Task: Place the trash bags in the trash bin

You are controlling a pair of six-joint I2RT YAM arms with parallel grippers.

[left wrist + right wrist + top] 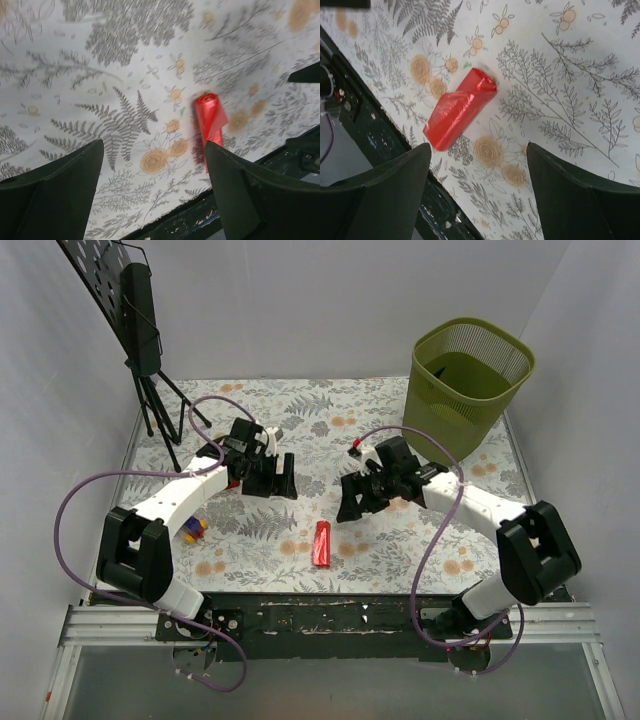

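Note:
The trash bag is a compact red crinkly packet (322, 543) lying flat on the floral table cover near the front edge, between the two arms. The left wrist view shows the packet (210, 117) just past the right finger. In the right wrist view the packet (460, 110) lies diagonally ahead of the left finger. My left gripper (282, 485) (152, 150) hangs open and empty, behind and left of the packet. My right gripper (352, 508) (479, 150) is open and empty too, just right of it. The olive-green mesh trash bin (450, 415) stands upright at the back right.
A black music stand on a tripod (140, 330) occupies the back left corner. A small multicoloured toy (193, 530) lies beside the left arm's base. The dark metal rail (320, 615) runs along the table's front edge. White walls enclose three sides.

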